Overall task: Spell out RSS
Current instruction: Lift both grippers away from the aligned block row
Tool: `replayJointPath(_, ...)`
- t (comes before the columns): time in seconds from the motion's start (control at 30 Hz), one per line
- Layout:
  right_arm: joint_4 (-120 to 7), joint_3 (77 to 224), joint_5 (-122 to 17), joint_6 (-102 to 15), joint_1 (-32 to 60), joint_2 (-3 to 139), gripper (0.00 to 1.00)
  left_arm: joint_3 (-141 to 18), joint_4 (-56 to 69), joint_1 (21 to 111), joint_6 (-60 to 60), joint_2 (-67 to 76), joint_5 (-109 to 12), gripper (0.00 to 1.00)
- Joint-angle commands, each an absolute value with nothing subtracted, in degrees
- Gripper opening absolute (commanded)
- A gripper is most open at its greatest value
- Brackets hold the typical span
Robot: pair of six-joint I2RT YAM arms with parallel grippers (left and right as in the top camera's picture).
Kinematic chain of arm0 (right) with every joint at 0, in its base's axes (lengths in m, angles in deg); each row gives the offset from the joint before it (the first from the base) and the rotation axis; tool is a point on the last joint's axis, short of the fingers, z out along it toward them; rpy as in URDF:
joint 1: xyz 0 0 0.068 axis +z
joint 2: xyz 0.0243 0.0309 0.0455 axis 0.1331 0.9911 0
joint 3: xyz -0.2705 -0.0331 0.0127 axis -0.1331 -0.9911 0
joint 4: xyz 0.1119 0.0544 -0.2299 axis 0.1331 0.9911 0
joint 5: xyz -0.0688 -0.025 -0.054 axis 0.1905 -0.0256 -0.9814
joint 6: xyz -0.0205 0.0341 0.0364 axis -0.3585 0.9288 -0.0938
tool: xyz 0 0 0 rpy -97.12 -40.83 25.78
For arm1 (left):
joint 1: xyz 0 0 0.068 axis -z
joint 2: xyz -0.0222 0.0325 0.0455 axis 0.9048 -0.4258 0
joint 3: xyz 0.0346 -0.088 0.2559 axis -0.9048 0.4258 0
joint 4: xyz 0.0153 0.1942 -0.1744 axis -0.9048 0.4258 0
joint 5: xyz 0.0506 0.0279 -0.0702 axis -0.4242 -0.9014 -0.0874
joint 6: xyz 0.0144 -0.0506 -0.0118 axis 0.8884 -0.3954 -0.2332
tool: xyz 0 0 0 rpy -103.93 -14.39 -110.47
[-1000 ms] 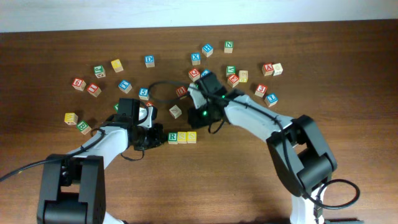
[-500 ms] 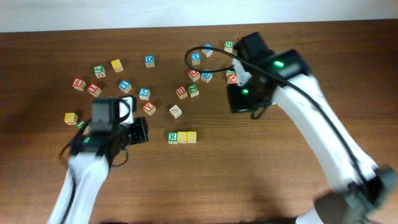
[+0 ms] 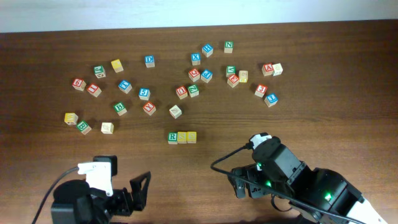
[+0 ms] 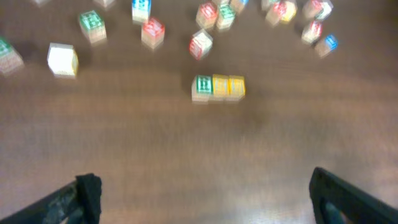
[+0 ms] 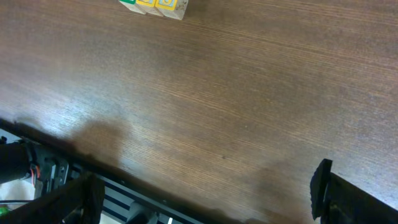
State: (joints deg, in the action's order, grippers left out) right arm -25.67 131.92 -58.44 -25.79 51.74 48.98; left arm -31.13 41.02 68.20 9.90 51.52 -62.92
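1. The R cube (image 3: 173, 137), middle yellow cube (image 3: 182, 137) and end yellow cube (image 3: 191, 137) sit side by side in one straight line on the worktop (image 3: 205, 162), touching.
2. The green R reads clearly. The letters on the yellow faces are too small to read, so the S-S can't be confirmed.
3. The left hand (image 4: 204, 180) has its fingers spread wide and holds nothing. The row lies straight ahead of it, well apart, roughly centred between its fingers.
4. The right hand (image 5: 208, 174) is also spread wide and empty. The row lies far ahead of it and off to its left, at the top edge of its wrist view.
5. The loose cubes (image 3: 149, 60) lie beyond the row from both hands. None touches the row.
6. Judgement: the spelling looks done. Nothing seems left except perhaps parking the arms.
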Motion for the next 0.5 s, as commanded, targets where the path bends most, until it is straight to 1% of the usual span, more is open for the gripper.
replayJointPath(0.0, -25.6, 131.6, -59.6, -25.1, 52.3, 50.3, 0.98, -31.2, 44.7, 68.2, 10.4, 52.0, -61.7, 0.99)
replayJointPath(0.13, -25.6, 131.6, -59.6, -25.1, 52.3, 54.1, 0.98, -31.2, 49.1, 68.2, 10.4, 52.0, -61.7, 0.99)
replayJointPath(0.27, -25.6, 131.6, -59.6, -25.1, 52.3, 60.8, 0.98, -31.2, 51.7, 68.2, 10.4, 52.0, -61.7, 0.99)
replayJointPath(0.33, -25.8, 131.6, -59.6, -25.1, 52.3, 65.0, 0.98, -31.2, 51.9, 68.2, 10.4, 52.0, -61.8, 0.99)
replayJointPath(0.4, -25.9, 131.6, -59.6, -25.1, 52.3, 68.0, 0.98, -31.2, 51.8, 68.0, 10.4, 53.5, -67.3, 0.99)
replayJointPath(0.47, -26.1, 131.6, -59.6, -25.1, 52.3, 72.1, 0.98, -31.2, 48.2, 68.0, 10.0, 56.7, -67.8, 0.99)
